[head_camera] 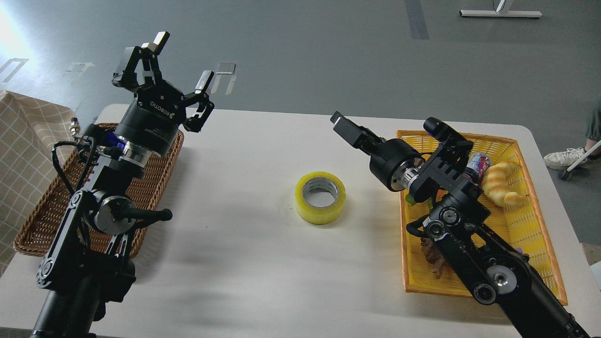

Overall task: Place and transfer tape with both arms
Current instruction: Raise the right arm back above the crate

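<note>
The tape (320,197), a yellowish roll with a pale grey core, lies flat on the white table (244,263) near its middle, with nothing touching it. My right gripper (344,126) is raised above the table, up and to the right of the tape, clear of it. It is seen edge-on, so I cannot tell its fingers apart. My left gripper (182,61) is open and empty, held high over the table's far left, above the wicker basket's far end.
A brown wicker basket (44,211) sits at the left under my left arm. A yellow basket (533,206) at the right holds a croissant toy (500,184), a can (475,165) and a brown item (433,260). A checked cloth (26,141) hangs far left.
</note>
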